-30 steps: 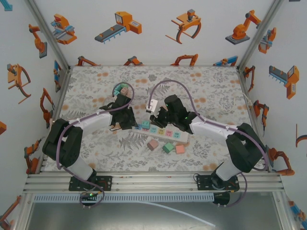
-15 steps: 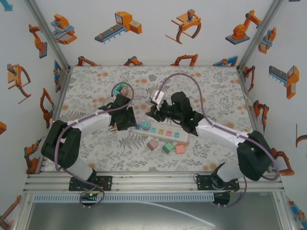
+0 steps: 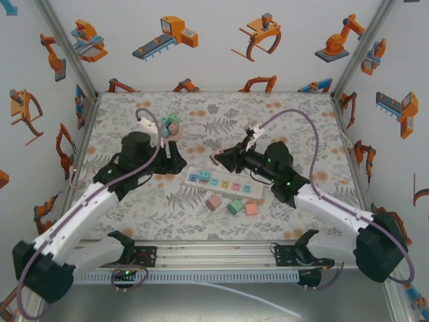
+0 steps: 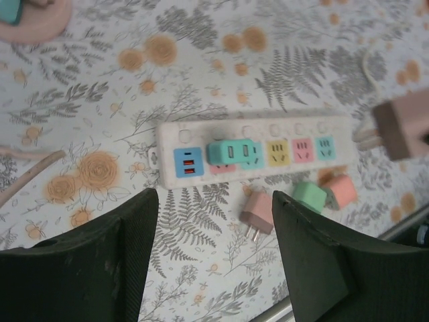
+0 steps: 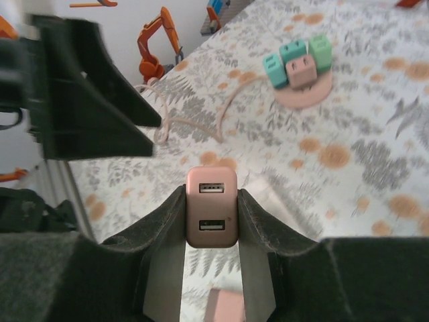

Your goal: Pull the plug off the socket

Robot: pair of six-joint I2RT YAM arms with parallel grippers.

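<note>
Socket (image 3: pixel 224 184) lies mid-table with one seated plug (image 4: pixel 234 152); three loose plugs (image 3: pixel 232 205) just before it, dish (image 5: pixel 305 100) behind-left, held plug (image 5: pixel 211 216) raised behind.

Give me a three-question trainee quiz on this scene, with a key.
1. True or false: the right end effector holds a pink plug.
2. What colour is the seated plug in the strip? A teal, B black, C red.
3. Fill in: the left end effector has its jaws ____.
Key: 1 true; 2 A; 3 open.
</note>
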